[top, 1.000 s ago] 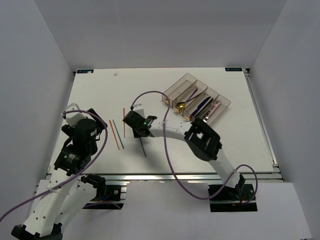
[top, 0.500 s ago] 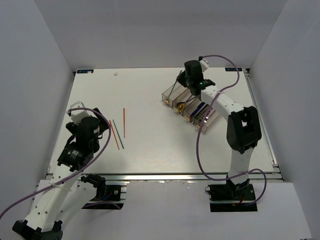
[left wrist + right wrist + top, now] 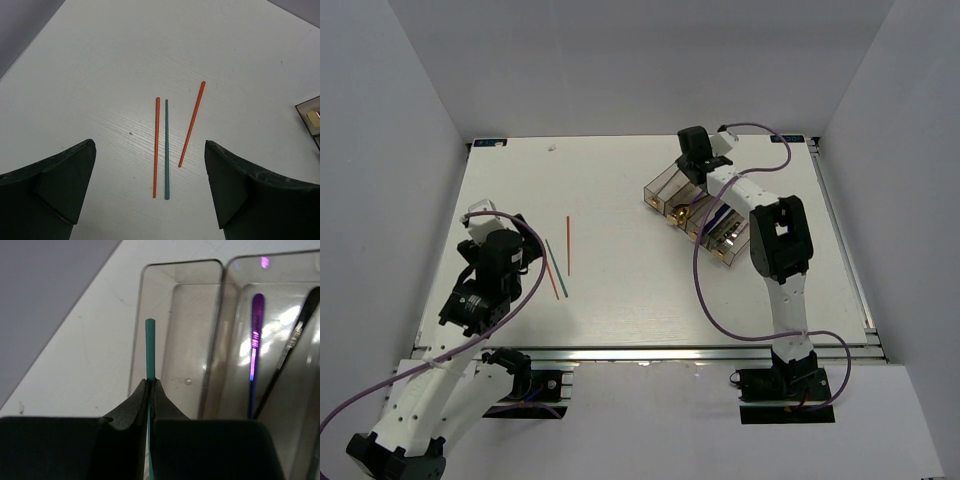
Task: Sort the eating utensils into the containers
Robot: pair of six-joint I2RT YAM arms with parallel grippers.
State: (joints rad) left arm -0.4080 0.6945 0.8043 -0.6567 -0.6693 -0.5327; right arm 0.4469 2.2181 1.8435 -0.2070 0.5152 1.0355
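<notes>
Green chopstick (image 3: 150, 345) is clamped in the right claw (image 3: 150, 386), pointing straight ahead, its tip at the end bin's (image 3: 175, 310) edge. A purple utensil (image 3: 256, 340) lies in the next bin. The left claw (image 3: 148, 146), spread apart, hangs over three loose chopsticks (image 3: 166, 150) on the worktop (image 3: 100, 75).

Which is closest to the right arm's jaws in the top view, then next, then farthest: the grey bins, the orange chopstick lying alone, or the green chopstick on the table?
1. grey bins: closest, at the table's far right.
2. lone orange chopstick: mid-table, well to the left.
3. green chopstick on the table: farther left still, beside another orange chopstick.
</notes>
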